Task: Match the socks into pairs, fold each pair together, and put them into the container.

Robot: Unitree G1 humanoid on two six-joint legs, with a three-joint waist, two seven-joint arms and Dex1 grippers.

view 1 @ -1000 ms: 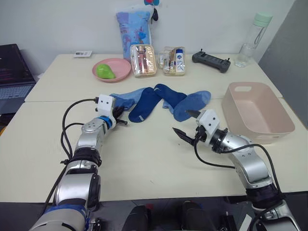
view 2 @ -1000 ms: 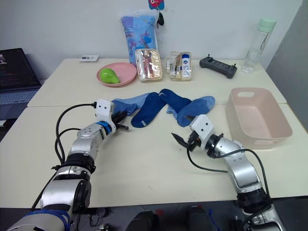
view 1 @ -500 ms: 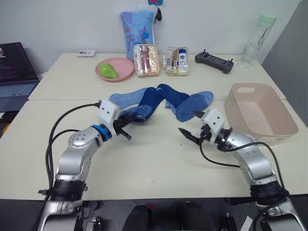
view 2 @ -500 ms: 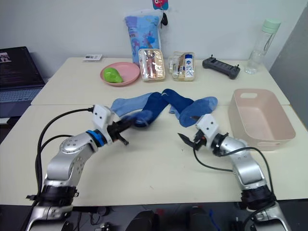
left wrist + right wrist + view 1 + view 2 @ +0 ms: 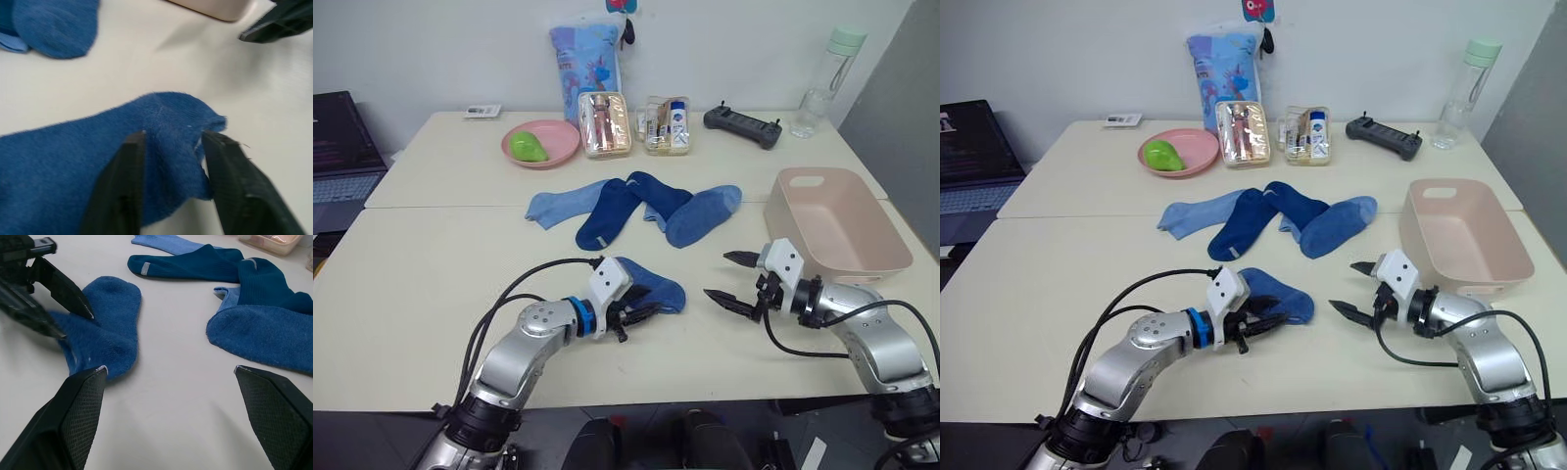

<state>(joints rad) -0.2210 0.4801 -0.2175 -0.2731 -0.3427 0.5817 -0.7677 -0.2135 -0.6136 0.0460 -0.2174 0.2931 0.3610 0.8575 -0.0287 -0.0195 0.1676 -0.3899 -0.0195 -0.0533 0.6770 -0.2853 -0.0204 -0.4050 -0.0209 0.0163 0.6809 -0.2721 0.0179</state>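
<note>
Near the table's front lies a mid-blue sock, and my left gripper is opening at its edge; the left wrist view has the knit bunched between the two fingers. A row of socks lies farther back: a light blue one, two dark blue ones and a mid-blue one. My right gripper stands open and empty, to the right of the front sock. The pale pink container sits empty at the right, just behind it.
At the back stand a pink plate with a green fruit, two clear pouches, a black controller, a bottle and a patterned bag. A laptop sits far left.
My left gripper has drawn a blue sock from the row toward the table's front. My right gripper has shifted right and nearer, still open.
</note>
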